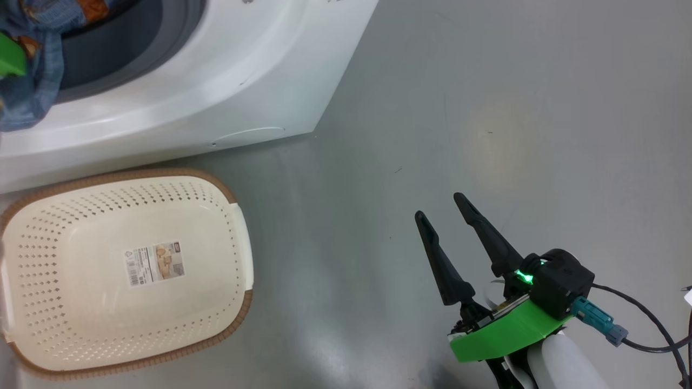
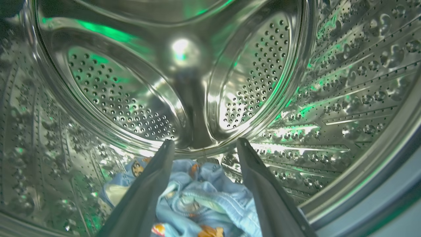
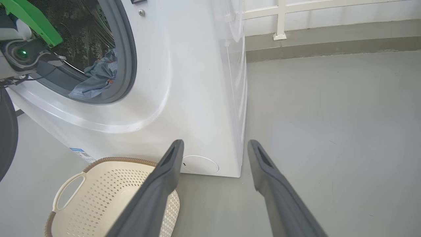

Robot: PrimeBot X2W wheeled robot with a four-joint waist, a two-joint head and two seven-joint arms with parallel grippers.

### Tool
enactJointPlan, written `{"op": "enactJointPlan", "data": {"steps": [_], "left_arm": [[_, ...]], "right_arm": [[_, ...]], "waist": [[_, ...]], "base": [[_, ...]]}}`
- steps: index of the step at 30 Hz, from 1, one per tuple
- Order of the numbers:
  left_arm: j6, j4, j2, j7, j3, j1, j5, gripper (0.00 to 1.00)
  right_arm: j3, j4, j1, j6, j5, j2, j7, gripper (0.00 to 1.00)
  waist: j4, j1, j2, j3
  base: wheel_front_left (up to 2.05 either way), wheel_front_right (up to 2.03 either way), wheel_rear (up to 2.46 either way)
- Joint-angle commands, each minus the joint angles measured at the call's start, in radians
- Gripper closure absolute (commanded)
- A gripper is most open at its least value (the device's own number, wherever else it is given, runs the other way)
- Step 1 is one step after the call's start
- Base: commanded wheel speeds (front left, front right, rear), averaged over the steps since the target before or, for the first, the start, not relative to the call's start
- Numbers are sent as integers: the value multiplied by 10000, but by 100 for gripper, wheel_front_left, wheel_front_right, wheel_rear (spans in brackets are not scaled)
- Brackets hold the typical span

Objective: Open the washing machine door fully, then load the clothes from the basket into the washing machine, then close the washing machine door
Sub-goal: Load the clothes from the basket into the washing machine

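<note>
- Left wrist view: left pincer (image 2: 205, 141) deep inside drum (image 2: 131, 105), fingers spread wide, tips free in front of the perforated back wall.
- Nothing clamped between them; clothes (image 2: 204, 197) heaped on drum bottom, below and between the finger shafts; contact with fabric not clear.
- Light-blue fabric with orange-brown bears, a cream patch at its left.
- Head view: right pincer (image 1: 440, 205) at lower right over grey floor (image 1: 486, 108), fingers parted to a moderate gap, holding nothing, touching nothing.
- Well apart from basket (image 1: 124, 175) and washer (image 1: 216, 81).
- Basket on floor just in front of washer, brown rim up, label (image 1: 154, 263) on its bottom in plain sight.
- Part of the clothes hanging over lower lip of washer mouth at upper left, across grey gasket (image 1: 178, 38), with green bracket (image 1: 10, 59) of left arm beside it.
- Right wrist view: blue fabric draped over gasket, green bracket reaching into the mouth from the left.
- Round service cap (image 3: 200, 164) low on washer front, seen between the right fingers; blue sticker (image 3: 79, 153) just above basket rim.
- White railing (image 3: 279, 19) at far wall, beyond washer's side.
- Washer mouth uncovered; dark curved edge (image 3: 6, 138) at far left, too little of it to tell what.
</note>
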Motion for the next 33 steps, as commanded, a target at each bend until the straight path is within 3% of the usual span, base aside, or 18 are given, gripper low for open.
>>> {"op": "enactJointPlan", "data": {"steps": [1,13,33], "left_arm": [[-68,-244,295,-49,206,173,61,0],[-99,-705,-308,-49,668,1266,50,0],[-103,-3958,-1185,-49,1556,5418,455,0]], "right_arm": [[152,-211,3,16,-106,49,-48,0],[-52,-233,56,16,-176,43,-48,0],[-667,-311,389,16,-235,-271,-48,0]], "waist": [[38,0,0,-16],[375,0,0,-141],[1181,0,0,-590]], "base": [[0,0,0],[0,0,0],[0,0,0]]}}
